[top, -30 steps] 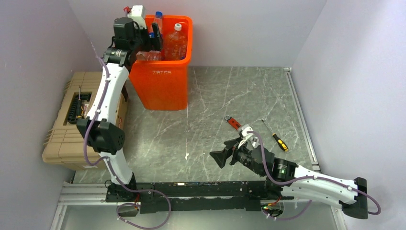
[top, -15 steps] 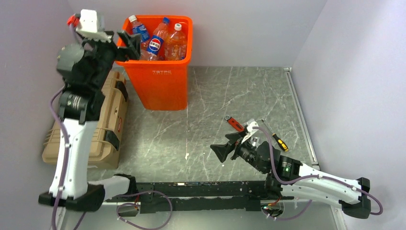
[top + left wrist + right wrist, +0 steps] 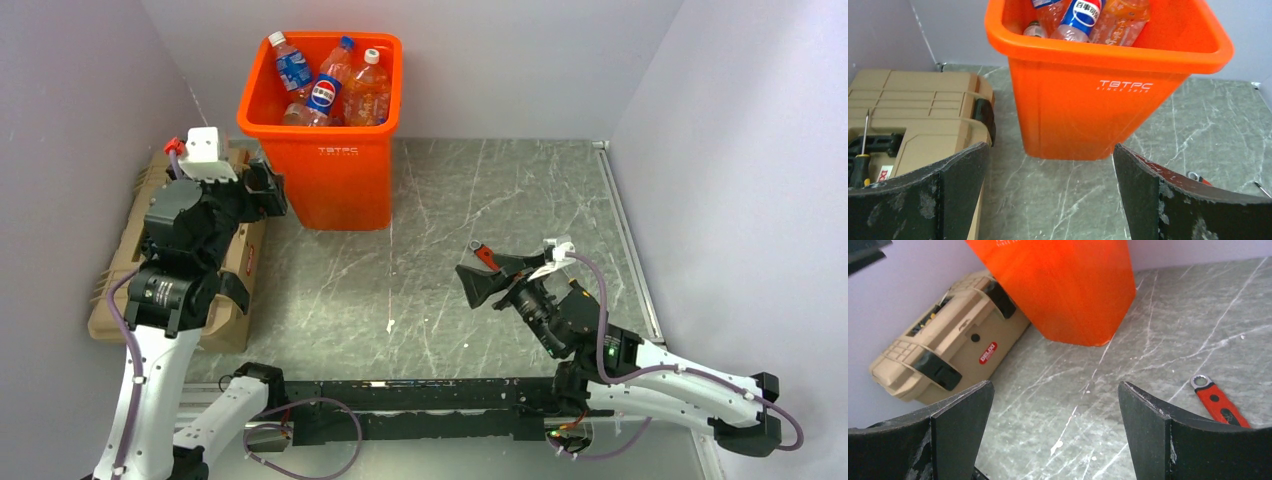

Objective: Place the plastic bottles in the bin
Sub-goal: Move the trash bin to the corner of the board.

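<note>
The orange bin (image 3: pixel 335 185) stands at the back left, with several plastic bottles (image 3: pixel 322 95) lying inside it: clear ones with blue labels and an orange one (image 3: pixel 368 95). My left gripper (image 3: pixel 266 190) hangs open and empty just left of the bin, over the toolbox. In the left wrist view the bin (image 3: pixel 1088 110) and its bottles (image 3: pixel 1083 12) lie straight ahead of the left gripper (image 3: pixel 1050 147). My right gripper (image 3: pixel 482 280) is open and empty above the floor at mid right. Its wrist view shows the bin's base (image 3: pixel 1068 290) beyond the right gripper (image 3: pixel 1055 384).
A tan ribbed toolbox (image 3: pixel 112 300) lies against the left wall beside the bin, a small screwdriver (image 3: pixel 863 160) in its open tray. A red-handled wrench (image 3: pixel 487 256) lies on the marbled floor by the right gripper, and shows as the wrench (image 3: pixel 1218 405) at lower right.
My left arm has pulled back from above the bin and dropped down-left beside it. My right gripper has lifted and swung slightly right, toward the wrench.
</note>
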{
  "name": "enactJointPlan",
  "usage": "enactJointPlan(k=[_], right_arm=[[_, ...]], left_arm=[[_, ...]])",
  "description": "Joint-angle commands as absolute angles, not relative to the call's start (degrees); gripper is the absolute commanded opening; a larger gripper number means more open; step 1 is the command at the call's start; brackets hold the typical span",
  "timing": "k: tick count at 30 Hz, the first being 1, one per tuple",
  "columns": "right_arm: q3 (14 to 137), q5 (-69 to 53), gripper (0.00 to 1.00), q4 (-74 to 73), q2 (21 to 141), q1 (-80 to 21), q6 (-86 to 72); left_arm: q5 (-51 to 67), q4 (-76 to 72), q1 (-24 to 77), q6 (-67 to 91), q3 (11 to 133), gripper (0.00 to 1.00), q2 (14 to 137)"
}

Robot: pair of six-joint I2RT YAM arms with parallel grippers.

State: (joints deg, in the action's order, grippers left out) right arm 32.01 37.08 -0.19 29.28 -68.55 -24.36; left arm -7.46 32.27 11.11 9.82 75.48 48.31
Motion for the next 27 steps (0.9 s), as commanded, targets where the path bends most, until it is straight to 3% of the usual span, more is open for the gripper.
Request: enactJointPlan(k=[1,10,21,27], right_arm=[[32.81,38.48,1.0,3.86,30.11,-68.64,-23.88],[35.31,36.5,1.0,-5.18,35.91,-68.64,-30.38],[31.31,33.83,1.0,-5.1,30.13,-68.64,-32.13],[30.85,34.23,1.0,-6.15,28.08,-68.64,-31.39]], left_arm=[[-12.11,34.21,11.07,12.56,76.71,0.99,48.78],[-15.26,26.99,8.12,19.97,80.6,1.0,54.76],[10.05,10.01,-14.97,40.55,78.07,0.99,63.06],[21.93,3.82,-17.23,44.28,83.53,0.99,74.62]])
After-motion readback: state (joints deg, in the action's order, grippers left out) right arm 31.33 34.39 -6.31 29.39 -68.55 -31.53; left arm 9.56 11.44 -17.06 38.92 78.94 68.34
